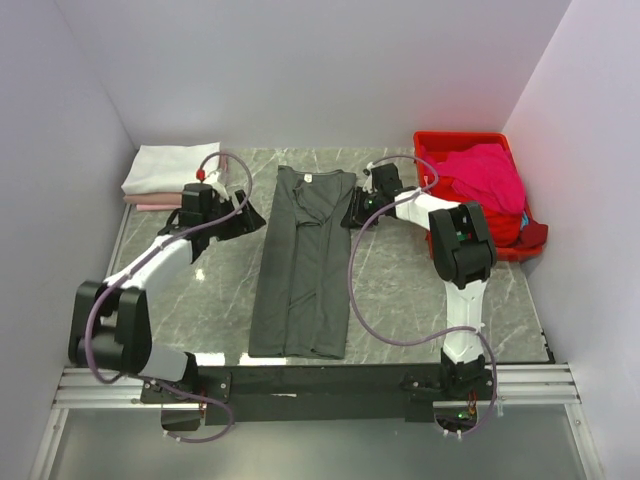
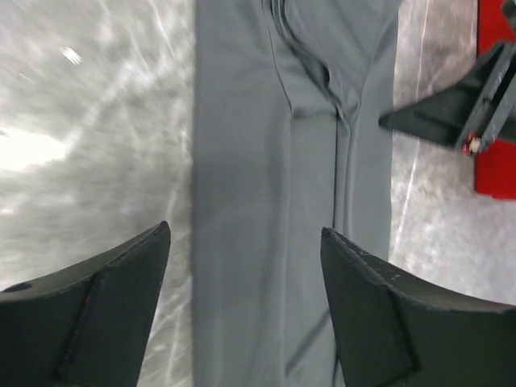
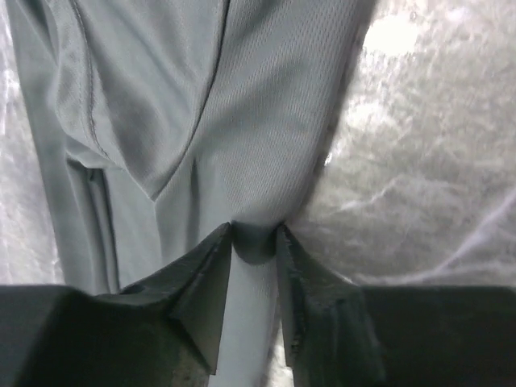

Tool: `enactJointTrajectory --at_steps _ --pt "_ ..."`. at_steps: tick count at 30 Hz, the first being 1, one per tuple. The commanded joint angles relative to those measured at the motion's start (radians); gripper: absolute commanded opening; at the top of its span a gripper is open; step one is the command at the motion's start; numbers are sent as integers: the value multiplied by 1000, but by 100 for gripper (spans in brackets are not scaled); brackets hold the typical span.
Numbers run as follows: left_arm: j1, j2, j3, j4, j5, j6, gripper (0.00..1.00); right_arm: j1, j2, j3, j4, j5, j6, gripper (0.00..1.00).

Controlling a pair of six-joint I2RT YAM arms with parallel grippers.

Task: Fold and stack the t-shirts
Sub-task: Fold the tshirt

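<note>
A dark charcoal-grey t-shirt (image 1: 303, 265) lies on the marble table, folded lengthwise into a long narrow strip, collar at the far end. My right gripper (image 1: 352, 208) is at the strip's right edge near the collar. In the right wrist view its fingers (image 3: 254, 228) pinch a bunched fold of the grey cloth (image 3: 258, 105). My left gripper (image 1: 252, 215) hovers just left of the strip's far end. It stands open over the shirt (image 2: 266, 161), with nothing between its fingers (image 2: 245, 230). At the far left, a folded white t-shirt (image 1: 170, 168) rests on a pale pink one (image 1: 150, 204).
A red crate (image 1: 440, 142) at the far right holds crumpled magenta t-shirts (image 1: 490, 175), close behind the right arm. Walls enclose the table on the left, back and right. Bare marble shows on both sides of the grey strip.
</note>
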Motion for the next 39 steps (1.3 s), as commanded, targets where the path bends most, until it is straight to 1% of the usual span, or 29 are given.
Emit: enactJointTrajectory --at_steps 1,3,4,7,12,14,16,17,18,19,20,21,22,23,24,26,27,28,29,30,31,32,33,34,35,36,37,39 --pt "5 49 27 90 145 -68 79 -21 53 28 -62 -3 36 30" --pt "5 78 45 88 162 -65 78 -36 65 41 -67 -18 42 21" --pt "5 83 50 87 163 -64 78 -42 70 54 -70 -24 45 12" --pt "6 90 62 77 167 -55 78 -74 88 97 -87 -32 42 0" --pt "6 112 86 73 174 -45 78 -125 124 197 -157 -40 10 0" --pt "6 132 99 48 189 -42 78 -150 151 275 -208 -40 -9 0" --pt "5 152 122 39 203 -33 78 -166 185 392 -258 -47 -51 0" --pt "5 156 129 34 220 -24 77 -179 231 441 -328 -53 -71 0" --pt "5 159 145 31 235 3 77 -186 257 549 -364 -52 -113 0" --pt "-1 159 155 19 248 23 76 -194 312 603 -427 -53 -131 1" --pt "-9 156 178 10 246 51 76 -206 343 663 -467 -53 -154 4" --pt "-21 147 189 -5 227 136 76 -211 373 791 -511 -55 -217 12" --pt "-61 126 201 -21 196 187 77 -216 422 841 -574 -75 -243 20" --pt "-84 112 214 -41 150 291 78 -219 438 879 -603 -116 -295 28" --pt "-130 98 215 -45 127 344 79 -219 444 915 -625 -142 -324 45" --pt "-170 51 206 -44 85 469 80 -213 411 885 -642 -188 -402 57" --pt "-182 37 203 -42 78 491 81 -207 389 824 -638 -196 -421 60" --pt "-196 23 202 -48 84 537 81 -203 339 788 -634 -198 -462 63" --pt "-198 20 206 -58 94 551 81 -197 313 757 -628 -195 -490 64" --pt "-201 18 209 -90 104 570 82 -196 287 692 -630 -193 -536 64" --pt "-210 15 208 -110 134 586 83 -193 233 661 -639 -198 -559 64" --pt "-221 8 191 -125 145 617 83 -196 202 629 -645 -204 -625 65" --pt "-238 -2 170 -137 148 637 82 -194 167 551 -647 -214 -660 66" --pt "-286 -34 147 -142 153 669 82 -193 85 504 -635 -234 -694 66" --pt "-320 -54 90 -144 157 761 80 -191 40 458 -627 -242 -755 67" --pt "-398 -102 58 -147 160 818 80 -188 -46 371 -625 -260 -797 68" --pt "-438 -129 -6 -142 124 915 80 -187 -89 333 -639 -300 -879 69" --pt "-501 -167 -59 -141 84 1009 81 -180 -167 238 -654 -343 -959 71"
